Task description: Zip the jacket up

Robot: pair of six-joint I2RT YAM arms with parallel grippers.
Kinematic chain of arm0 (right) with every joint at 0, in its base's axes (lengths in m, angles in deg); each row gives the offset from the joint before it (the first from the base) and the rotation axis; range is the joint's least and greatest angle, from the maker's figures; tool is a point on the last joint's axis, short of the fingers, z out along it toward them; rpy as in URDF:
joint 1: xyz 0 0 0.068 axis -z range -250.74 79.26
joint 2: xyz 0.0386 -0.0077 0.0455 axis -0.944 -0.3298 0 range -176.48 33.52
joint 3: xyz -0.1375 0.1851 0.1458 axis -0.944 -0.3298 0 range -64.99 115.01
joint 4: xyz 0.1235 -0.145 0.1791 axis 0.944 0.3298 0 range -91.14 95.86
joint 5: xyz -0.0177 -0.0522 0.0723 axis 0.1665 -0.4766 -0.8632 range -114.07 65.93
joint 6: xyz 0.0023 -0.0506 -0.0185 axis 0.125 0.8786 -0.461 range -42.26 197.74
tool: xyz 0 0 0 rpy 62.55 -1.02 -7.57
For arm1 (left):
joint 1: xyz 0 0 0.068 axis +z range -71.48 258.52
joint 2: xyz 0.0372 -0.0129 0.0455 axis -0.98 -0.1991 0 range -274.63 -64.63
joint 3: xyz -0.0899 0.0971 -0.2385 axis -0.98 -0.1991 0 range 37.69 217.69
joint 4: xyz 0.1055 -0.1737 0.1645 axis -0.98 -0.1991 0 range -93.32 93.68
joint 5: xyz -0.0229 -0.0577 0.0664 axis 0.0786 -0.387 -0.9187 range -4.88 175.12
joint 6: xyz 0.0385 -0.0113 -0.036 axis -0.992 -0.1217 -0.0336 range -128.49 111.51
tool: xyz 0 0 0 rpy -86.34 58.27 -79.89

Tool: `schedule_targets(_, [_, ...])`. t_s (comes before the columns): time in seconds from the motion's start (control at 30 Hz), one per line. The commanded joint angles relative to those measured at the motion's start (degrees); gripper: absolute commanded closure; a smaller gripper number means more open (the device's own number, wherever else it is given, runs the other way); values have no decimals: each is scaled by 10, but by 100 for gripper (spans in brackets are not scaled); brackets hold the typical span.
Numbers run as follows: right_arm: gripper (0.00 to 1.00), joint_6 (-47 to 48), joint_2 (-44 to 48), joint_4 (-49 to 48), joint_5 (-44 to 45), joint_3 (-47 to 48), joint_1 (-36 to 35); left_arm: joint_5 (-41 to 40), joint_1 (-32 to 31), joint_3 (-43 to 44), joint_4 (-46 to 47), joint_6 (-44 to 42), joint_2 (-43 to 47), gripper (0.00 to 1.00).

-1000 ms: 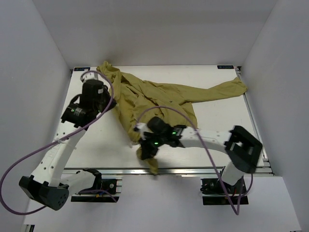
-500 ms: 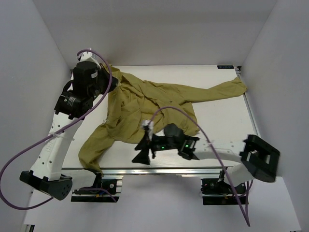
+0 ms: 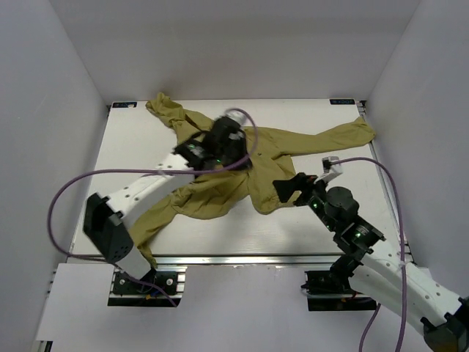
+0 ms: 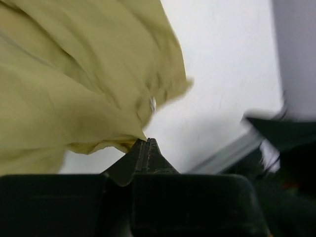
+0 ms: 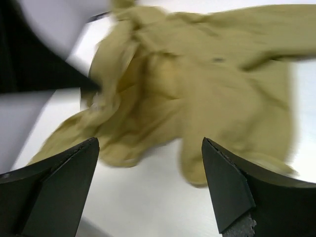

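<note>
The olive jacket [image 3: 282, 147] lies crumpled across the white table, one sleeve reaching the back right corner and the other trailing to the front left edge. My left gripper [image 3: 229, 150] hovers over the jacket's middle. In the left wrist view it [image 4: 146, 140] is shut, with a peak of jacket [image 4: 74, 74] fabric pinched at its tips. My right gripper [image 3: 287, 188] stands wide open just right of the jacket's near hem. In the right wrist view it [image 5: 149, 143] holds nothing, and the jacket [image 5: 207, 84] lies beyond its fingers.
A metal rail [image 3: 256, 258] runs along the table's front edge. White walls close in the left, back and right sides. Purple cables loop off both arms. The left arm [image 5: 34, 54] shows as a dark blur in the right wrist view.
My right gripper opened, let go of the jacket and drew back to the right. My left arm swung from the back left corner to the jacket's middle, pulling fabric with it.
</note>
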Motion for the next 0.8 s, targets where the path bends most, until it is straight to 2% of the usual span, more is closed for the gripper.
schedule_targets(0.0, [11,-21,0,144,107,33,38,38,-79,-15,-41,-14,-48,100])
schedule_targets(0.03, [11,-19,-25,156,104,42,60,57,-90,-15,-59,-18,-83,100])
schedule_targets(0.1, [11,-21,-65,187,80,69,83,61,-117,-29,-96,-38,-95,100])
schedule_targets(0.13, [11,-13,-76,183,66,72,107,77,-125,-35,-98,-49,-85,96])
schedule_targets(0.17, [11,-10,-87,168,54,79,119,95,-134,-41,-101,-58,-75,82])
schedule_targets(0.2, [11,-3,-112,158,13,84,134,119,-135,-59,-95,-79,-62,63])
schedule_targets(0.23, [11,3,-124,149,-12,90,162,158,-135,-68,-85,-84,-34,3])
schedule_targets(0.33, [11,23,-195,128,-93,130,195,121,-135,-86,-88,-73,2,2])
schedule_targets(0.37, [11,42,-233,121,-123,156,197,53,-131,-83,-108,-59,12,2])
schedule_targets(0.4, [11,53,-253,115,-141,168,197,24,-125,-76,-125,-49,12,2])
schedule_targets(0.47, [11,64,-292,114,-164,195,197,-25,-72,-54,-170,-33,1,2])
schedule_targets(0.5, [11,80,-329,106,-189,217,197,-23,-44,-54,-174,-25,-2,2])
schedule_targets(0.53, [11,84,-346,104,-197,230,197,-17,16,-57,-170,-25,-3,2])
schedule_targets(0.63, [11,111,-413,95,-232,268,197,-31,108,-79,-65,-25,-9,2])
schedule_targets(0.73, [11,120,-484,122,-246,315,197,-43,165,-35,-10,-33,-76,2])
schedule_targets(0.77, [12,125,-500,129,-250,326,197,-42,175,15,-8,-36,-103,2])
